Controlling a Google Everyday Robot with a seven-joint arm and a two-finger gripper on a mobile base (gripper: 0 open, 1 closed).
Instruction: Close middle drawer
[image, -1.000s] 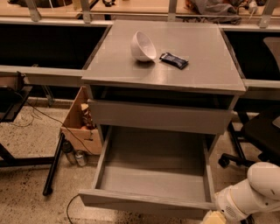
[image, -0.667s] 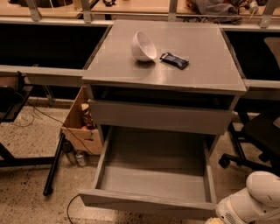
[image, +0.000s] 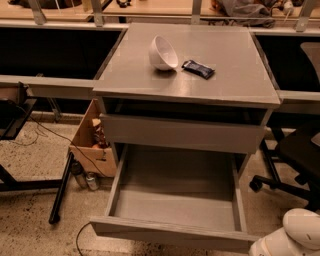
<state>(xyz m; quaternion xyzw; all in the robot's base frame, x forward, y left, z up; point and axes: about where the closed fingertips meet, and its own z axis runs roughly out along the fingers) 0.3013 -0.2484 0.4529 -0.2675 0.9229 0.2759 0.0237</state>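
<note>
The middle drawer (image: 175, 200) of the grey wood-grain cabinet is pulled far out toward me. Its grey box interior is empty and its plain front panel (image: 170, 232) runs along the bottom of the view. Above it sits a shorter grey front panel (image: 182, 134), nearly flush, with a dark gap over it. Only a white rounded part of my arm (image: 295, 234) shows, in the bottom right corner just right of the drawer's front corner. My gripper is below the frame edge and out of view.
A white bowl (image: 163, 52) lies tipped on the cabinet top (image: 225, 85) beside a dark snack packet (image: 198, 69). A cardboard box (image: 92, 140), cans and a black stand leg (image: 61, 190) are at the left. A black office chair (image: 295, 160) stands at the right.
The white arm part has sunk a little lower and to the right in the corner. The drawer stands as far open as before.
</note>
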